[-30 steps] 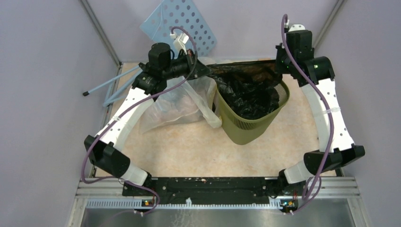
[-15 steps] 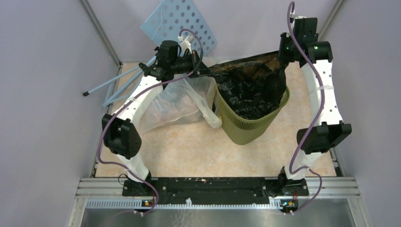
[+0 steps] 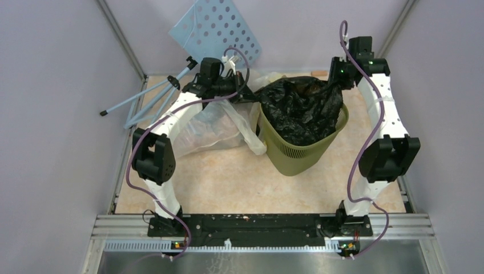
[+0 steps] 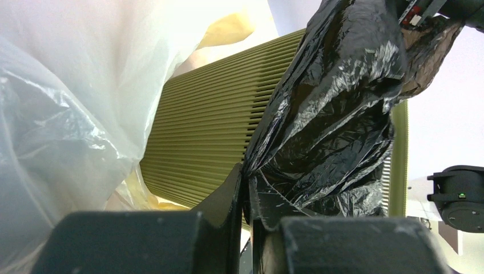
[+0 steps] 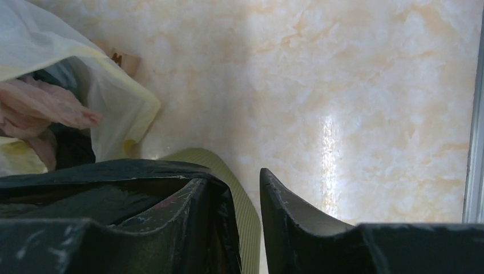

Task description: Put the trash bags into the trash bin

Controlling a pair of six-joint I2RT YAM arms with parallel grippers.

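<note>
The black trash bag (image 3: 302, 108) sits crumpled in the mouth of the olive-green trash bin (image 3: 297, 151), its film draped over the rim. My left gripper (image 3: 246, 96) is at the bin's left rim. In the left wrist view it (image 4: 248, 177) is shut on a pinch of the bag (image 4: 337, 114) beside the bin's mesh wall (image 4: 211, 131). My right gripper (image 3: 338, 80) is at the bin's far right rim. In the right wrist view it (image 5: 240, 178) is open, with the bin below the fingers and bag film (image 5: 114, 171) lying over the left finger.
A large clear-yellowish plastic bag (image 3: 211, 128) lies against the bin's left side, under my left arm. A pale blue perforated board (image 3: 217, 28) leans at the back wall, with its blue stand legs (image 3: 142, 97) at the far left. Bare marble tabletop (image 3: 228, 177) lies in front.
Both grippers came down and inward toward the bin's rim. The bag, stretched taut above the bin before, now hangs slack and lower over the bin's mouth.
</note>
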